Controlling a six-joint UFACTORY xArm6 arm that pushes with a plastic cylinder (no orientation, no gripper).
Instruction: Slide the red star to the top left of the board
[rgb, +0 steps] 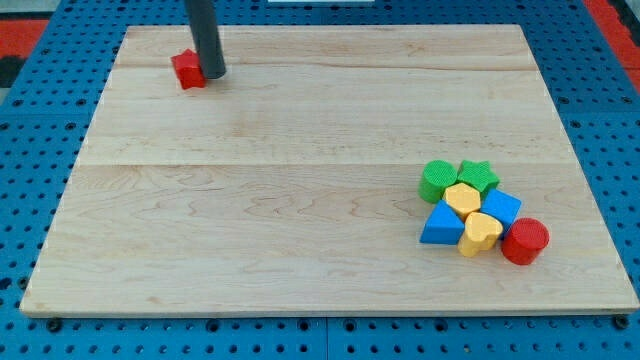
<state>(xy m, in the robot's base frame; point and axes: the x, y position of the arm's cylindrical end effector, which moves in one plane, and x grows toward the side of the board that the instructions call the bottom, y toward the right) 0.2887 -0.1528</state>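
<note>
The red star (186, 69) lies near the top left corner of the wooden board (300, 200). My tip (212, 74) stands right against the star's right side, touching it, and the dark rod rises from there out of the view's top. The rod hides part of the star's right edge.
A tight cluster of blocks sits at the lower right: a green cylinder (437, 181), a green star (478, 176), a yellow hexagon block (462, 198), a blue block (500, 208), a blue triangle (442, 224), a yellow heart-like block (482, 233) and a red cylinder (524, 241).
</note>
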